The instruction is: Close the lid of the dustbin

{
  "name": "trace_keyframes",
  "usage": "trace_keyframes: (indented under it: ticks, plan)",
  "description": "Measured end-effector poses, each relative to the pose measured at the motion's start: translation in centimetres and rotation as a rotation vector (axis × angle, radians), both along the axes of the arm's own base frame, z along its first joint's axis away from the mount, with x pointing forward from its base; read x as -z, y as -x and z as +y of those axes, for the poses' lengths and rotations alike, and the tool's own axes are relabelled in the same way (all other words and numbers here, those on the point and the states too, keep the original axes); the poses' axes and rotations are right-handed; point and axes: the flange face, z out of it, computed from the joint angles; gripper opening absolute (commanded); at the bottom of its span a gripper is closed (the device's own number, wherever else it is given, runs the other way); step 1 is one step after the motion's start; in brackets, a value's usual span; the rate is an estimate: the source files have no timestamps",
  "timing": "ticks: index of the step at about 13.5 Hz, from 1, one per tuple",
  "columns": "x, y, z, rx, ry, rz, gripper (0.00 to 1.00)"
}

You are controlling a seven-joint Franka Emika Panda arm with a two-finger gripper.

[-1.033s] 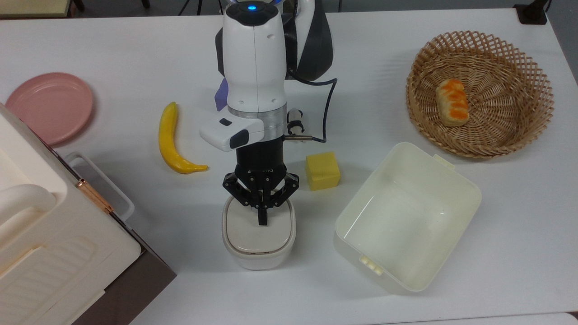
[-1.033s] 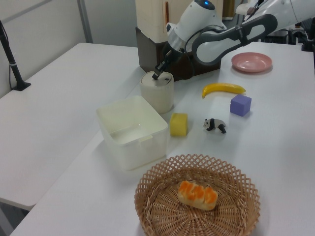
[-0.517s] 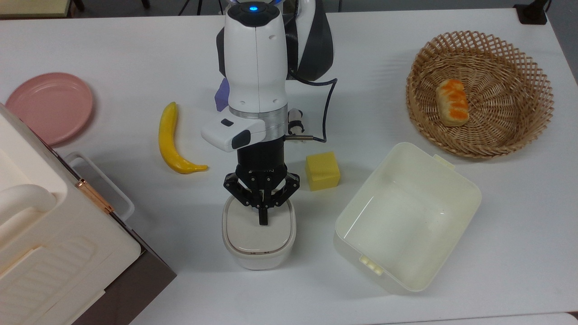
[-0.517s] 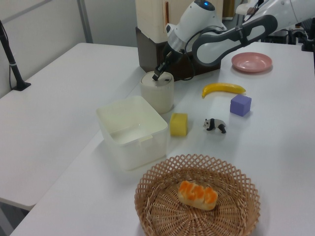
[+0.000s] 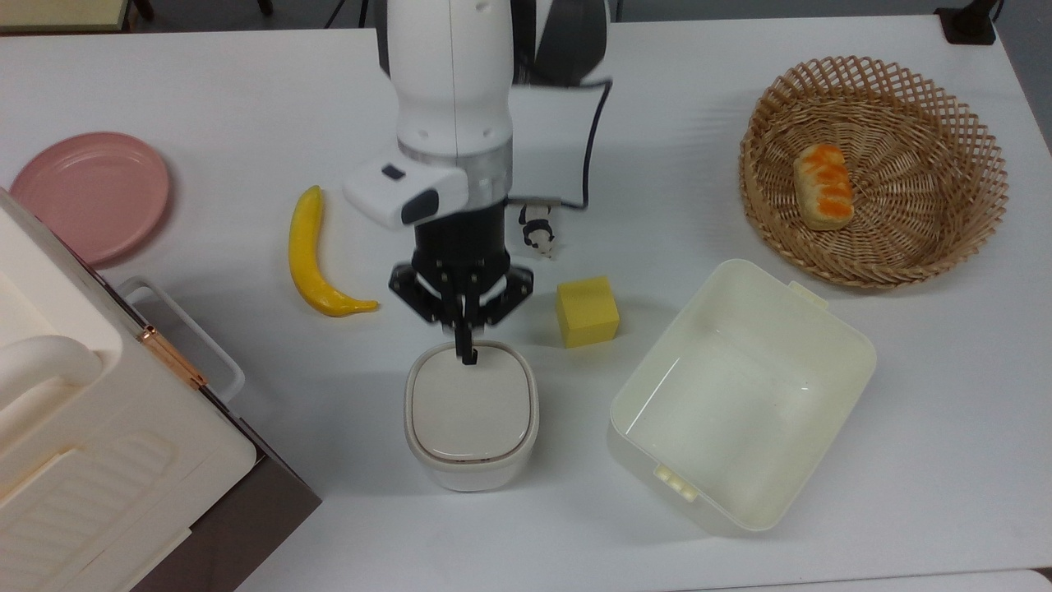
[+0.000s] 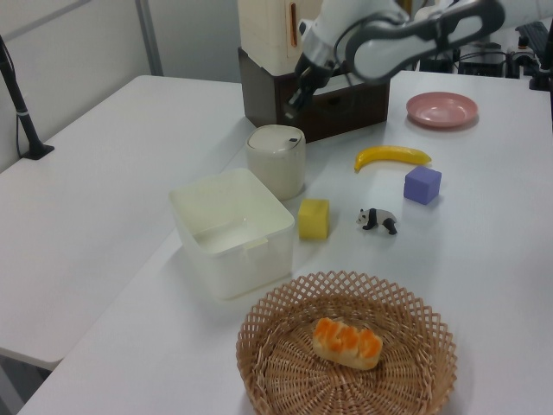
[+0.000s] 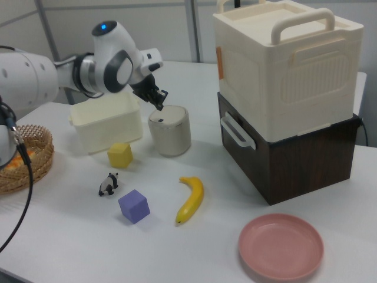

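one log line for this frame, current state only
phase: post-press | gripper: shut, above lid's rear edge, not touching | lid: flat on dustbin rim | nearest: yellow cube, banana

lid (image 5: 468,409): beige-grey, plain
dustbin (image 5: 470,473): white
gripper (image 5: 464,355): black fingers, on a white and grey arm
banana (image 5: 313,256): yellow
cube (image 5: 587,311): yellow
second cube (image 6: 422,185): purple
panda figure (image 6: 378,220): black and white
plate (image 5: 90,194): pink
tub (image 5: 741,393): cream
basket (image 5: 874,168): tan open weave
bread (image 5: 822,187): pale with orange stripes
big box (image 7: 287,63): cream, on a dark brown wood-grain base
table (image 5: 205,90): white
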Motion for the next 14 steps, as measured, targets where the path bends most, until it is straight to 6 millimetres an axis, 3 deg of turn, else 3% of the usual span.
trace_keyframes:
  ticks: [2,3,8,14]
  plan:
    - [-2.6,2.4,-0.3,0.011,0.016,0.138,0.69]
    - [-3.4,3.3,-0.4,0.015,0.021,0.180,1.00]
    - [-6.6,7.5,-0.5,0.023,0.041,0.363,1.00]
    - [-7.9,10.4,-0.2,0.021,0.056,0.486,1.00]
